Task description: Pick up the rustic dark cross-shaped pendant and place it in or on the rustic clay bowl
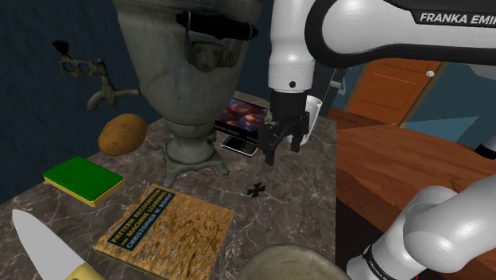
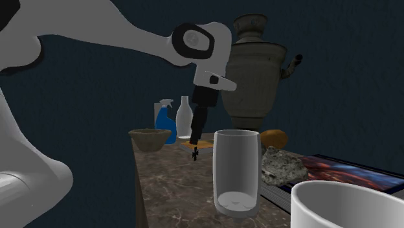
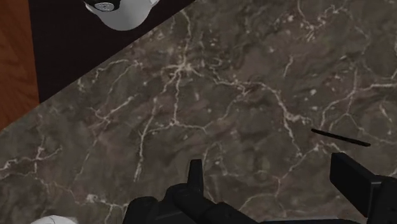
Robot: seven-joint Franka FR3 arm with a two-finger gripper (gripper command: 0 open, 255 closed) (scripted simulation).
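The dark cross-shaped pendant [image 1: 256, 189] stands upright on the marble tabletop [image 1: 302, 199]; in the second exterior view the pendant [image 2: 195, 154] shows just under the fingertips. My gripper [image 1: 282, 149] hangs open a little above the table, slightly behind the pendant, with nothing between its fingers. In the wrist view the gripper [image 3: 277, 181] looks down on bare marble, and a thin dark sliver [image 3: 340, 137] lies just beyond one finger; I cannot tell what that sliver is. The clay bowl [image 1: 294, 264] sits at the table's near edge, also seen as the bowl [image 2: 150, 138] at the far end.
A big metal samovar [image 1: 187, 71], a potato [image 1: 122, 133], a green block [image 1: 82, 179], a yellow book [image 1: 165, 231], a knife [image 1: 44, 246] and a picture book [image 1: 242, 119] crowd the table. A glass [image 2: 236, 171], rock [image 2: 283, 165], mug [image 2: 349, 206] and bottles [image 2: 175, 118] stand there too.
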